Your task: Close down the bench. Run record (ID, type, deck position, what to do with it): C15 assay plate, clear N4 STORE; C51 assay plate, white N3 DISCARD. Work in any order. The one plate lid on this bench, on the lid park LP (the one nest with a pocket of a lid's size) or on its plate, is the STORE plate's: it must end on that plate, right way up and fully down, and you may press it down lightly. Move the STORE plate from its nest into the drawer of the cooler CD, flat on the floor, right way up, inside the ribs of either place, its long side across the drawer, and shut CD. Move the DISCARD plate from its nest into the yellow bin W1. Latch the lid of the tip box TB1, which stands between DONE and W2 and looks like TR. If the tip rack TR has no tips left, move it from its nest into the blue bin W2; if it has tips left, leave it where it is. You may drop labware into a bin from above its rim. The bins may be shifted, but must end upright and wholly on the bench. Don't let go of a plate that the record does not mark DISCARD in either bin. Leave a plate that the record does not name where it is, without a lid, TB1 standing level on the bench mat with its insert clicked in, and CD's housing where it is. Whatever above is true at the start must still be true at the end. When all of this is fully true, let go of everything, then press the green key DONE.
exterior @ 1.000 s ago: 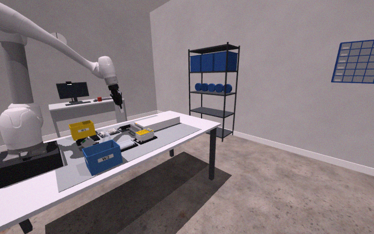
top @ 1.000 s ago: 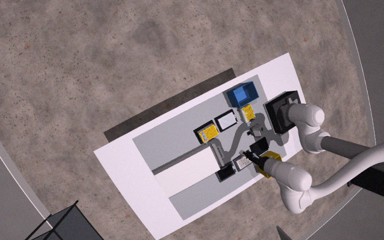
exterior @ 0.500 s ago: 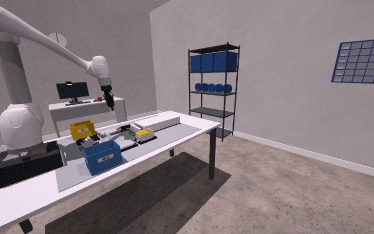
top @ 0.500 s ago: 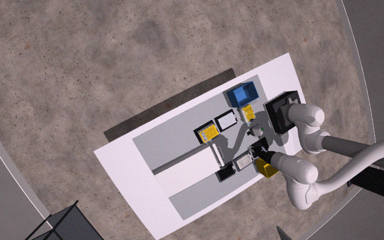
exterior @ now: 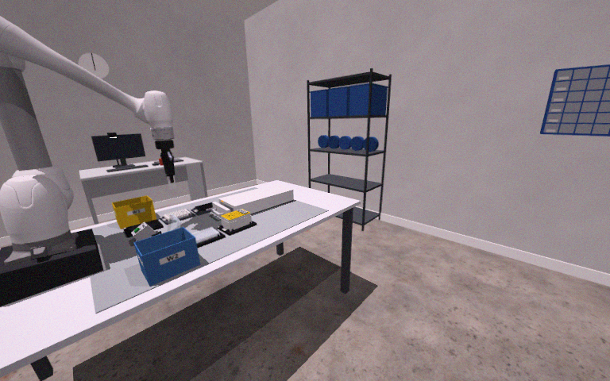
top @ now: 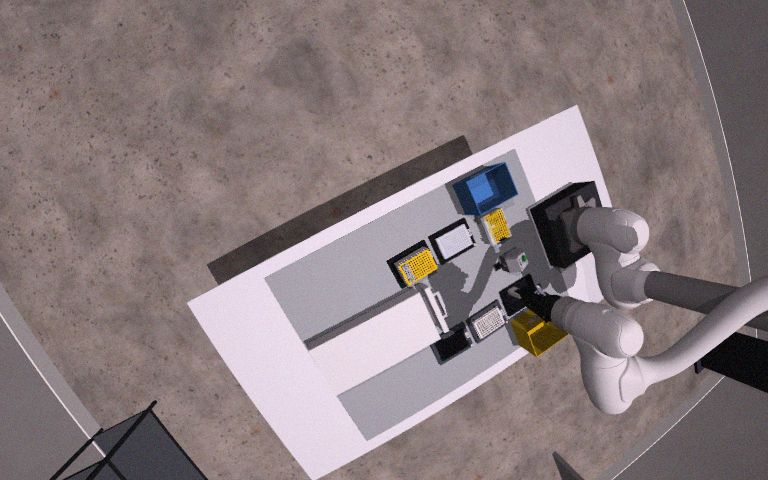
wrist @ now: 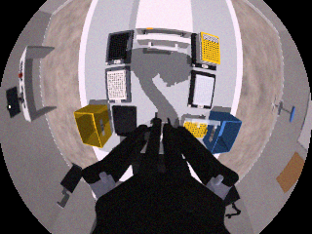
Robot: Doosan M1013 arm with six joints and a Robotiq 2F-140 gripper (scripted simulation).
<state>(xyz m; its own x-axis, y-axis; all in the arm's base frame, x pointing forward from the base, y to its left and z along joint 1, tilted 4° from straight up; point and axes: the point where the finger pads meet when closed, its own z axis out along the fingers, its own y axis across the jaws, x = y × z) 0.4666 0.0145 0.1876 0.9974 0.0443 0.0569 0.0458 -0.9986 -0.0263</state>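
Observation:
My gripper [top: 535, 293] is shut and empty. It hangs high above the bench, over an empty black nest beside the yellow bin W1 [top: 536, 332]; it also shows in the side view [exterior: 170, 174] and the wrist view [wrist: 159, 128]. A plate with a visible well grid [top: 488, 321] sits in the nest beside that one. A plain white plate [top: 453, 241] sits in a nest across the mat. The tip rack TR [top: 416, 266] shows a yellow top. The tip box TB1 [top: 494, 224] stands between the blue bin W2 [top: 485, 187] and the DONE key [top: 514, 261].
The long white cooler CD [top: 373, 339] lies along the mat with its drawer end [top: 436, 302] facing the nests. Another dark nest [top: 451, 345] sits beside it; I cannot tell whether a lid lies in it. The robot's black base [top: 563, 223] stands at the bench end.

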